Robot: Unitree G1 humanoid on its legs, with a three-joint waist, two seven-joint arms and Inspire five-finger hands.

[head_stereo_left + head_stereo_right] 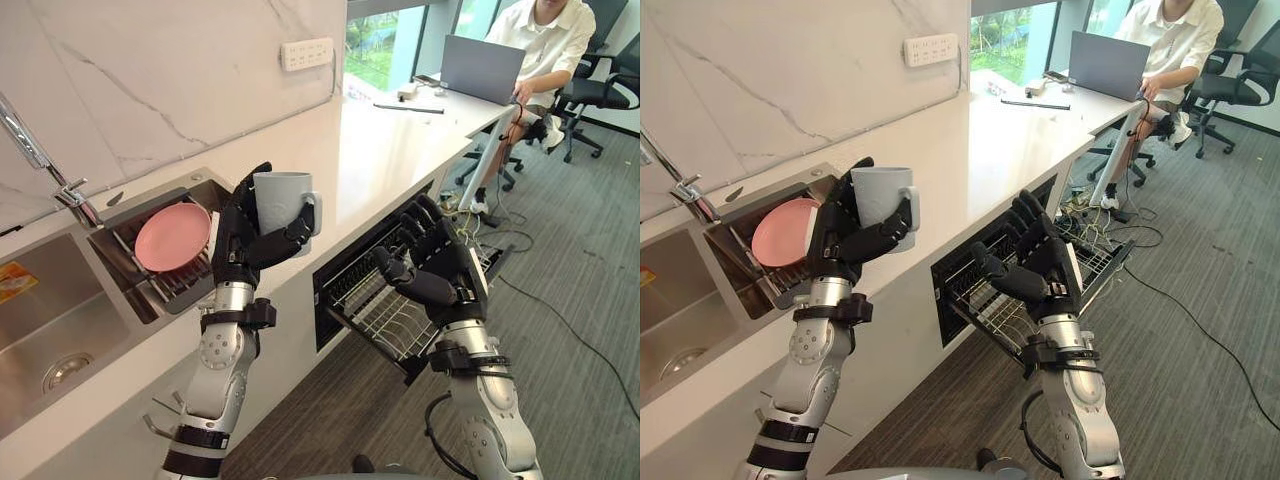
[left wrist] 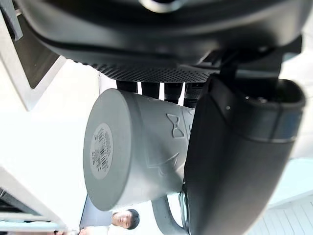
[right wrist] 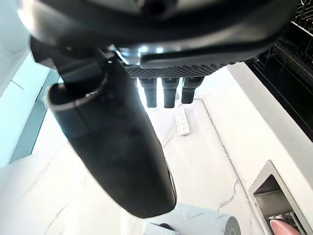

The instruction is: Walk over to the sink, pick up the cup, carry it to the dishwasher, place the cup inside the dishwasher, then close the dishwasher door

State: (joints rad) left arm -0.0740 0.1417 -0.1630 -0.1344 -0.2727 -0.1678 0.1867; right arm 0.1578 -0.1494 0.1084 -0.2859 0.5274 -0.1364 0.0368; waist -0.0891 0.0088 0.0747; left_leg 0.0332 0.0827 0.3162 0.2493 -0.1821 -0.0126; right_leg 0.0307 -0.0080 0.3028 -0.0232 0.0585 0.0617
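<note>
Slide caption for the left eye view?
Left hand grips the grey cup; open right hand hovers by the pulled-out dishwasher rack.

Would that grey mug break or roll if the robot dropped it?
The grey handled mug looks stiff and smooth like ceramic, so it would probably chip or crack. Its round wall might roll, but the handle should stop it. The left hand curls round it, so slipping seems unlikely.

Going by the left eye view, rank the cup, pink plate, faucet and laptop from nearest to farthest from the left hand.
Measured from the left hand:
1. Cup: held in its curled fingers.
2. Pink plate: just to its left, in the dish rack.
3. Faucet: farther left, by the wall.
4. Laptop: far end of the counter, to the right.
</note>
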